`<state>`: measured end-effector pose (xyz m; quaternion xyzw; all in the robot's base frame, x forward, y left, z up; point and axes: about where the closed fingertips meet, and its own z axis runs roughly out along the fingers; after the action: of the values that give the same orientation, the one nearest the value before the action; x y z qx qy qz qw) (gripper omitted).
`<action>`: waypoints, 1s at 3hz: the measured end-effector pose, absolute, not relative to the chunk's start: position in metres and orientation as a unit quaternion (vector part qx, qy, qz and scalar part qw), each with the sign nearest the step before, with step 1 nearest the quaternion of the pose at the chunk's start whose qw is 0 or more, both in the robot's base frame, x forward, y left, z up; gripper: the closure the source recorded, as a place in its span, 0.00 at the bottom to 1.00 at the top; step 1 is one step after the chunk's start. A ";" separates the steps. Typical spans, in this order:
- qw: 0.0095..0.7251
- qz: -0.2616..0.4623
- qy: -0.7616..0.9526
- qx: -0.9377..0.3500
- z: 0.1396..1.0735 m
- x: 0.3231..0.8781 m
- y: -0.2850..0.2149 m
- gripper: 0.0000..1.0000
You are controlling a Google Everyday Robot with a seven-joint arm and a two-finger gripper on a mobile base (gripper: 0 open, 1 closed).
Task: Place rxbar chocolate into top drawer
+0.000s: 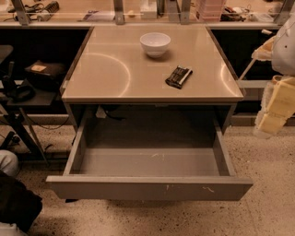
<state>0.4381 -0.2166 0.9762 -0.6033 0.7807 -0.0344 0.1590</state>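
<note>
The rxbar chocolate (179,76), a small dark bar with pale stripes, lies flat on the table top (110,69), right of centre and near the front edge. The top drawer (150,187) below the table is pulled wide open, and its grey inside shows nothing in it. My gripper (275,108), pale yellow, hangs at the far right edge of the view. It is beyond the table's right side, level with the drawer's back, and well apart from the bar. It holds nothing that I can see.
A white bowl (155,44) stands at the back centre of the table. A dark side stand with black gear (44,73) is at the left. A cluttered shelf (138,14) runs along the back. A person's leg and dark clothing (11,193) are at the lower left on the speckled floor.
</note>
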 end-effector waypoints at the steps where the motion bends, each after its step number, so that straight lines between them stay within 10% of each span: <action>1: 0.159 -0.034 0.781 -0.603 0.976 0.438 -0.217 0.00; 3: 0.151 -0.063 0.784 -0.599 0.992 0.505 -0.220 0.00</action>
<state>0.5049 -0.2201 0.9915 -0.5992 0.7837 -0.0635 0.1510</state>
